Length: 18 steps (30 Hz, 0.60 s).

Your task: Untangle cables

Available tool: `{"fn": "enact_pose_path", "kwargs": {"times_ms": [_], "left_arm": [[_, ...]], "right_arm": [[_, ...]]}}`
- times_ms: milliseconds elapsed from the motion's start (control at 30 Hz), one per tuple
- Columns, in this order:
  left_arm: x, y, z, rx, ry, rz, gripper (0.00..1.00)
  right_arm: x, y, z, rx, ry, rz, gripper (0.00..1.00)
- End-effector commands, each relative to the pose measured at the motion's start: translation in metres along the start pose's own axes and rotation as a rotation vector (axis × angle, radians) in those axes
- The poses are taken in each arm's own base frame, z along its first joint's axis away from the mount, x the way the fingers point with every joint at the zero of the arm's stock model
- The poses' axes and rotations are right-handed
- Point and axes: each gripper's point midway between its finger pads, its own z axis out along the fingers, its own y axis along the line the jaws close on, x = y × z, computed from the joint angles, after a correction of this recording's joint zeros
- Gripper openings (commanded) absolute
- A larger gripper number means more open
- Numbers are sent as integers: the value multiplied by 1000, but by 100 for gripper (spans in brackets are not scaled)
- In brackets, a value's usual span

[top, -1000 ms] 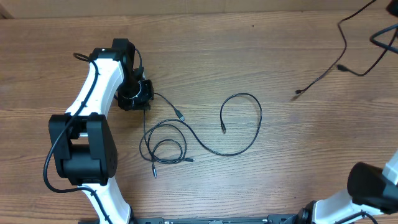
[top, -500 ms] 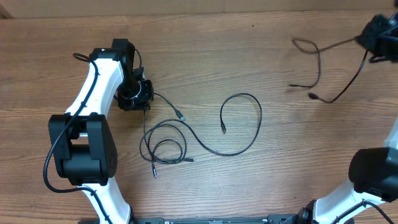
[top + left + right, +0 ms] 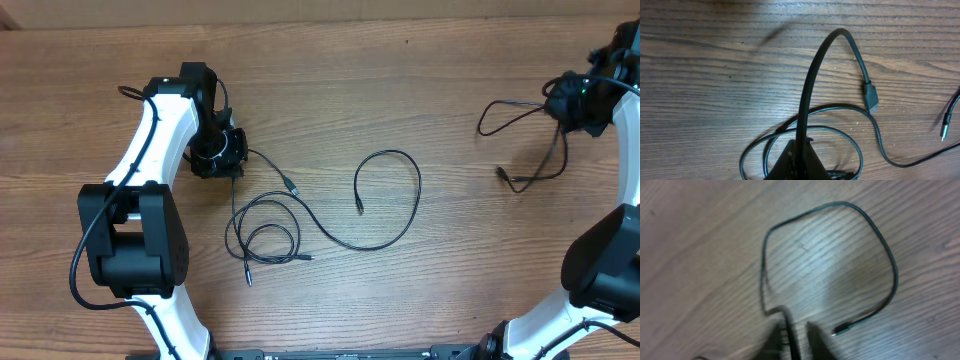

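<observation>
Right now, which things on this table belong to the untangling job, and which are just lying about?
Job: thin black looped cables mid-table, one held by left tool; thin black cable in right tool.
Just lying about: nothing.
</observation>
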Motion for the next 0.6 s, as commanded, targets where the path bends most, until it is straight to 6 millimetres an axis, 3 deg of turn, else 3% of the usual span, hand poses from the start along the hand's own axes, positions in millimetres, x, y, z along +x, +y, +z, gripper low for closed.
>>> {"fn": "enact_pose_path", "kwargs": {"times_ms": [0, 67, 167, 333, 500, 567], "left_arm": [[1, -3, 1, 16, 7, 22, 4], [1, -3, 1, 16, 6, 22, 5], [1, -3, 1, 16, 6, 22, 6], [1, -4, 1, 23, 7, 23, 5], [0, -14, 0, 77, 6, 27, 4], [-1, -20, 0, 112, 5, 30, 4]], "right_arm": [[0, -9, 7, 37, -2, 22, 78], [0, -8, 7, 31, 1, 23, 92], [3, 2, 7, -28, 19, 22, 98], [14, 23, 5, -149, 75, 19, 99], [22, 24, 5, -155, 104, -23, 100], [28, 36, 2, -232, 129, -55, 98]]}}
